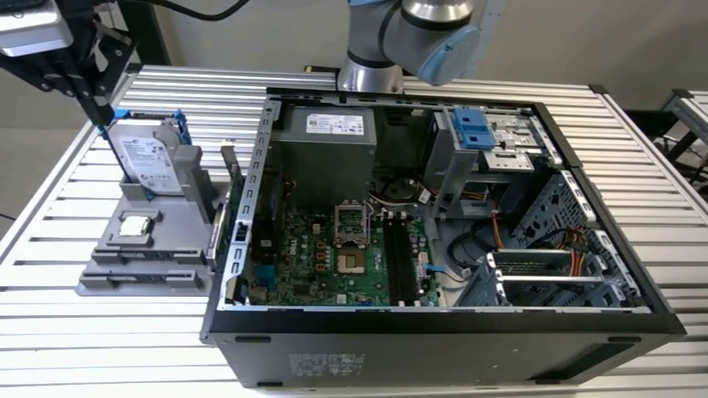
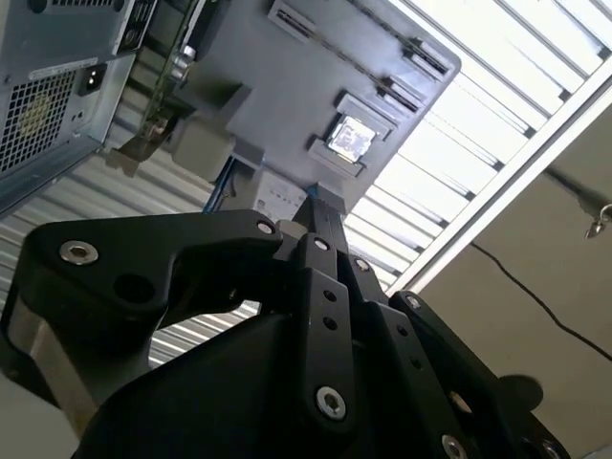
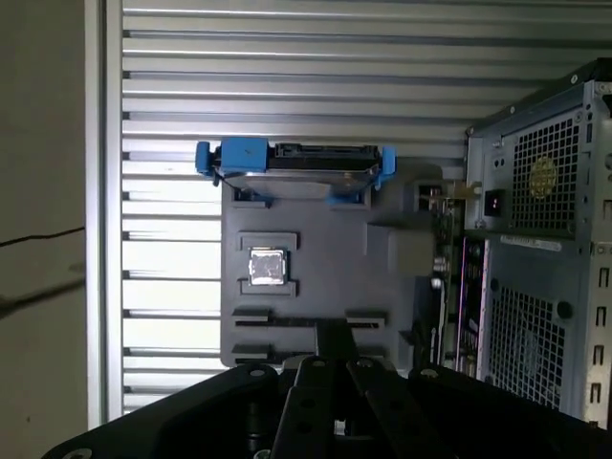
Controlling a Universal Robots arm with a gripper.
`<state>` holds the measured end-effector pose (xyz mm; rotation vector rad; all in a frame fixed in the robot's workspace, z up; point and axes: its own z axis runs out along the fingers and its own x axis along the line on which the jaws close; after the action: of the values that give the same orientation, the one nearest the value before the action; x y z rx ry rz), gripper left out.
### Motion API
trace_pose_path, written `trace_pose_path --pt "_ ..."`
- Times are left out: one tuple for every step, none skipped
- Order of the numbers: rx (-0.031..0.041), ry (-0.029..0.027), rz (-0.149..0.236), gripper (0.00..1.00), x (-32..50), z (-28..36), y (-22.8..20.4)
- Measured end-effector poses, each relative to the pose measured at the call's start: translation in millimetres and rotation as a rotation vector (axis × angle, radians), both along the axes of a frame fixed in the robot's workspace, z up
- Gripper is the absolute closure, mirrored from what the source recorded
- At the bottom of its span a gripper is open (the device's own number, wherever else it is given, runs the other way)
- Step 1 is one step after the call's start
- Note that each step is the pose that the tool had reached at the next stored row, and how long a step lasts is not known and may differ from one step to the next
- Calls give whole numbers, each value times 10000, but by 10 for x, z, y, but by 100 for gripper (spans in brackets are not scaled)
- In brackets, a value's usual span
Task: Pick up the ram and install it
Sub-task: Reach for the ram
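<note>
The ram (image 1: 231,178), a thin dark circuit-board stick, seems to stand on edge in the grey plastic holder (image 1: 166,249) beside the open black computer case (image 1: 443,348). The black gripper (image 1: 101,114) hovers above the holder, fingers (image 3: 331,337) together and empty. This is likely the approach, and grasping needs them parted.

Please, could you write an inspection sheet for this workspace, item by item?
Surface: slatted metal table, bearing an open computer case.
Job's things: ram, seemingly the thin dark strip in a slot of the gray fixture.
Clutter: hard drive upright on the fixture; chip in a recess.
Gripper: over the fixture, near that strip.
Cables: wire bundles inside the case.
Surroundings: another slatted table at the exterior view's right.
</note>
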<state>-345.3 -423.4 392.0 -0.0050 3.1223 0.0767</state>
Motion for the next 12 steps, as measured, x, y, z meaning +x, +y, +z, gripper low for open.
trace_pose_path --pt "0 0 0 100 0 0 -25" --pt "1 -1 0 100 0 -1 -46" --pt "0 0 0 100 0 -1 -68" --pt "1 -1 0 100 0 -2 -90" --pt "1 0 0 100 0 -2 -110" --pt "0 0 -1 100 0 -2 -130" --pt "1 -1 -2 100 0 -2 -150" --pt "0 0 -6 100 -1 -3 -170" --pt "1 -1 -13 100 -3 -4 -185" --pt "0 0 -23 100 -8 -4 -199" --pt "1 -1 -35 100 -13 -5 -212" --pt "1 -1 -47 100 -19 -5 -226"
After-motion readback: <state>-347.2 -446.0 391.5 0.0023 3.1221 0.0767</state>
